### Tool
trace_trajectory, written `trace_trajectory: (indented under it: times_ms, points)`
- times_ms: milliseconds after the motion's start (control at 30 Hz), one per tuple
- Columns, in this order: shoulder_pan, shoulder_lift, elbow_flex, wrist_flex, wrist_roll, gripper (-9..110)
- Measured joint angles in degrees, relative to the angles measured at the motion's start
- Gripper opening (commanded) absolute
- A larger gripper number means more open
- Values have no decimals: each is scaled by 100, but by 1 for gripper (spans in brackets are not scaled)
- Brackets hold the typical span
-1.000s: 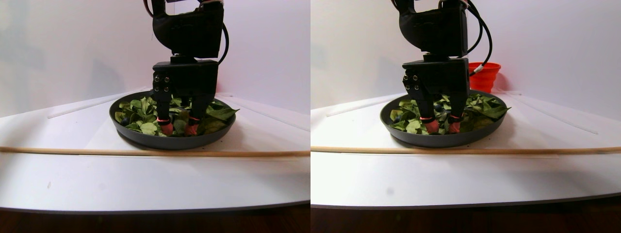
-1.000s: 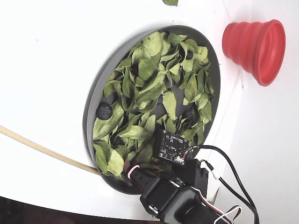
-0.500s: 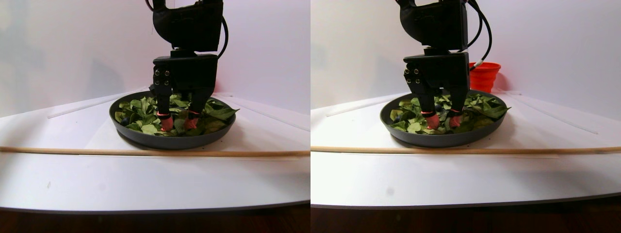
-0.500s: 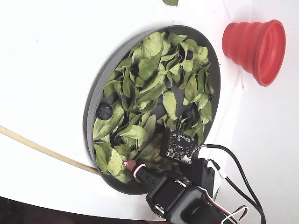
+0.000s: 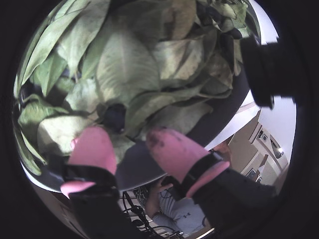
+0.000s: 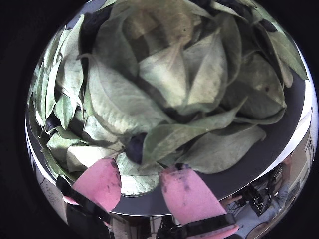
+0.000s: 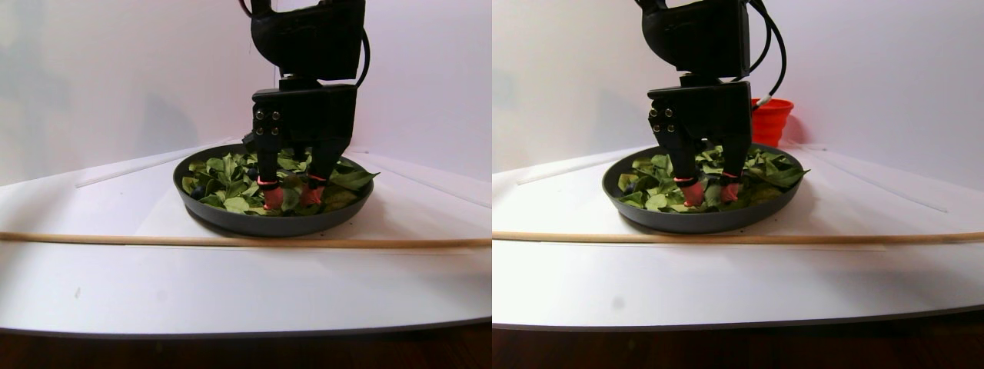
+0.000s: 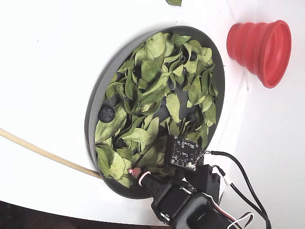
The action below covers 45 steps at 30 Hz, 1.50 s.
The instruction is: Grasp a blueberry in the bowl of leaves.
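The dark-grey bowl (image 8: 93, 109) holds a loose heap of green leaves (image 8: 152, 90). My gripper (image 7: 291, 196) is open, its pink fingertips (image 5: 92, 142) down among the leaves by the bowl's near rim (image 5: 144, 169). A dark blueberry (image 5: 114, 117) lies half under a leaf just beyond the gap between the fingertips; in another wrist view it (image 6: 135, 148) lies just ahead of the gripper (image 6: 141, 169). Nothing is between the jaws. Other blueberries (image 8: 106, 113) (image 8: 191, 117) show among the leaves in the fixed view. There the gripper's body hides most of the fingertips.
A red ribbed cup (image 8: 259, 45) lies beyond the bowl on the white table. A thin wooden rod (image 7: 231, 241) runs across the table in front of the bowl. A seated person (image 5: 179, 209) shows past the bowl's rim in a wrist view.
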State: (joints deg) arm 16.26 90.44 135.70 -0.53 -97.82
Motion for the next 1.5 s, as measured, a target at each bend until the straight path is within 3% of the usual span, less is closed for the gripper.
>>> trace_trajectory:
  times_ms: [1500]
  points:
    - [-35, -580, 0, -721, 299, 16]
